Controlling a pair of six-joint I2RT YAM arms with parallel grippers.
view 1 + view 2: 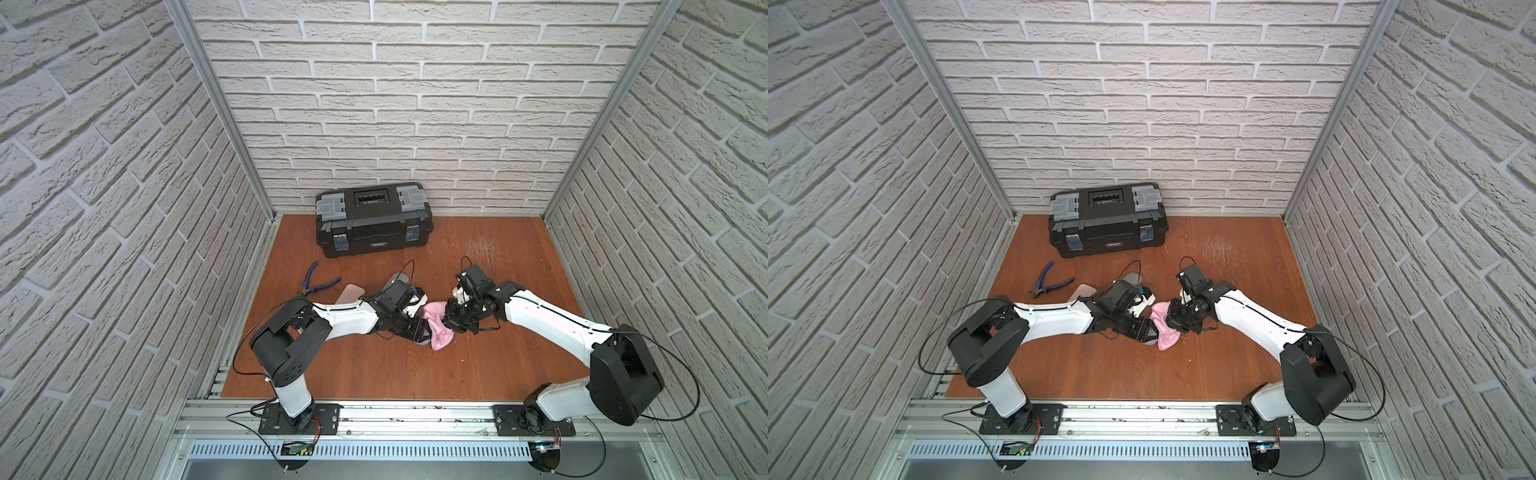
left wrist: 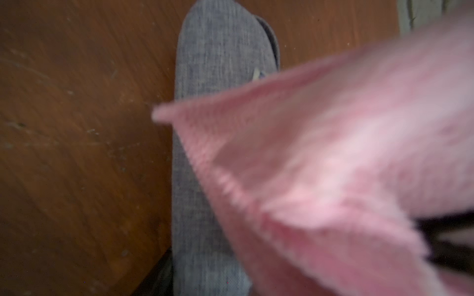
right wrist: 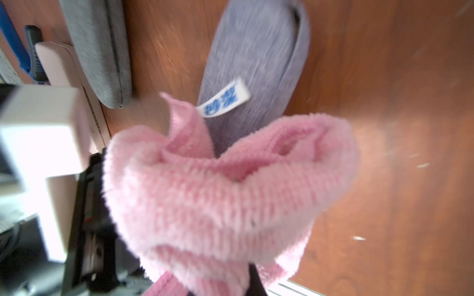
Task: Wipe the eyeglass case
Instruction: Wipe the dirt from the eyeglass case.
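The grey fabric eyeglass case runs lengthwise out of my left gripper, which is shut on its near end just above the table. In the right wrist view the eyeglass case carries a white tag with blue print. A fluffy pink cloth is bunched in my right gripper, which is shut on it. The pink cloth lies over one side of the case, covering much of it. Both grippers meet at the middle of the table, and their fingertips are hidden by the case and the cloth.
A second grey case and a beige case lie behind my left arm. Blue-handled pliers lie at the left. A black toolbox stands against the back wall. Brick walls close in three sides of the wooden table.
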